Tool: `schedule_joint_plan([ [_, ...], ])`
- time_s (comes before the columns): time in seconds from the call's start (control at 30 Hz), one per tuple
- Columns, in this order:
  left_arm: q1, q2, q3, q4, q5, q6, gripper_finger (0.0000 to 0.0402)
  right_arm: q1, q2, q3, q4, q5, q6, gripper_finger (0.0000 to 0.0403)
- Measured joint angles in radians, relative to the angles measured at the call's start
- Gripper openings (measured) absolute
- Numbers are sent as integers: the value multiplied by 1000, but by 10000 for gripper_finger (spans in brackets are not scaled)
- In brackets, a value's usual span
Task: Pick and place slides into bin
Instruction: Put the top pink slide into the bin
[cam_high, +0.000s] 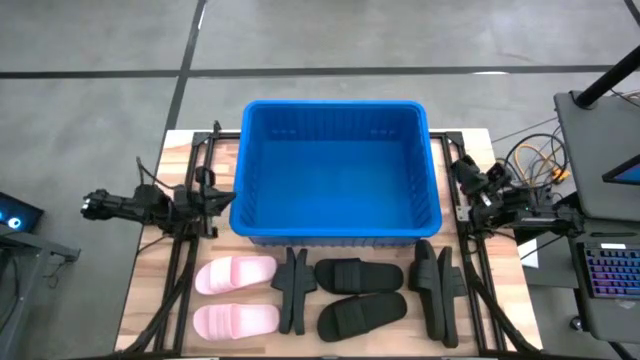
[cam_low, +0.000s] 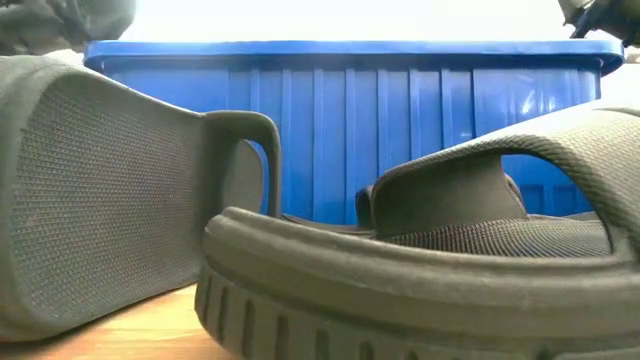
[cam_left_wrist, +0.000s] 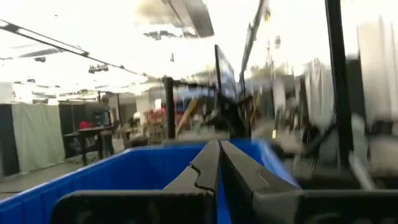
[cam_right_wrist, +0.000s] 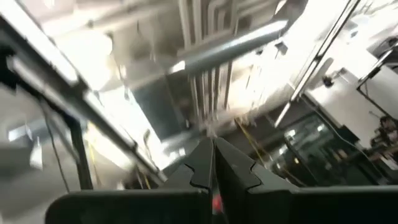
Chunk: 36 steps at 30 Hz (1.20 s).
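The blue bin (cam_high: 335, 170) stands at the table's far middle, with nothing showing inside it. In front of it lie two pale pink slides (cam_high: 235, 273) (cam_high: 235, 320) sole down. To their right are several black slides: two on edge (cam_high: 293, 290), two flat (cam_high: 358, 275) (cam_high: 362, 312), and two on edge (cam_high: 435, 290). The low view shows a black slide on its side (cam_low: 100, 200) and one flat (cam_low: 420, 270) before the bin (cam_low: 350, 120). My left gripper (cam_left_wrist: 219, 149) is shut beside the bin's left wall (cam_high: 222, 200). My right gripper (cam_right_wrist: 211, 149) (cam_high: 465, 175) is shut and points upward, right of the bin.
Black rail frames (cam_high: 185, 270) run along the table's left and right sides. A laptop and cables (cam_high: 600, 260) sit off the table's right edge. Bare wood shows around the slides and beside the bin.
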Motion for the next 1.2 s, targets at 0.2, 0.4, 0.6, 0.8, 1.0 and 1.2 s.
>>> schedule_joint_plan([
  [0.2, 0, 5, 0, 169, 2, -161, 0, 0, 7, 3, 7, -6, 4, 9],
  [0.4, 2, 77, 22, 338, -156, -169, 11, 0, 105, 178, -223, -59, -12, 50],
  [0.6, 2, 272, 132, 337, -157, -319, 105, 0, 330, 468, -698, -47, -36, 145],
  [0.8, 2, 469, 325, 337, -181, -438, 166, 0, 521, 696, -939, 27, -23, 198],
  [1.0, 0, 688, 587, 108, -49, -438, 168, 0, 639, 858, -1102, 40, -57, 203],
  [1.2, -11, 850, 930, -670, -24, -684, 168, 0, 704, 1027, -1412, 100, -40, 203],
])
